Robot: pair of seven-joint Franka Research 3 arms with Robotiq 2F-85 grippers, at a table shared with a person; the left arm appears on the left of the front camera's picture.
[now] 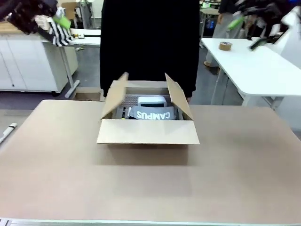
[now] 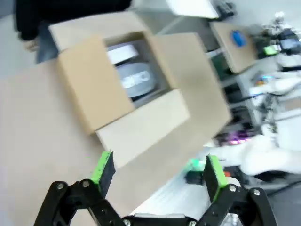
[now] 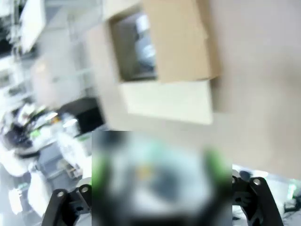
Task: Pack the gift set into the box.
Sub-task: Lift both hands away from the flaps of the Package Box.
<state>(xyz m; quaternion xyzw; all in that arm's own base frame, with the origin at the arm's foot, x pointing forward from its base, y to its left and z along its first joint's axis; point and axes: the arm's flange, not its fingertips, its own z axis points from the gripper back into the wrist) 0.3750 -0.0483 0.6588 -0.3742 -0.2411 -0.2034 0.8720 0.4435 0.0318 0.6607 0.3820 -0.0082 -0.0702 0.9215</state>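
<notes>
My left gripper [image 2: 158, 165] hangs with its green pads wide apart, holding and touching nothing. My right gripper [image 3: 157, 167] is blurred, but its pads also stand apart. The white and grey flat gift set [image 1: 153, 113] lies inside the open brown corrugated cardboard box [image 1: 148, 133].

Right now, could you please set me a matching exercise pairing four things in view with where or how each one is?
Things:
1 gift set
2 box
3 left claw
4 tape roll

Place or state:
a on the white side table
b open, holding nothing
c lying inside the box
d on the brown tabletop, flaps up

Pairs: 1-c, 2-d, 3-b, 4-a.
</notes>
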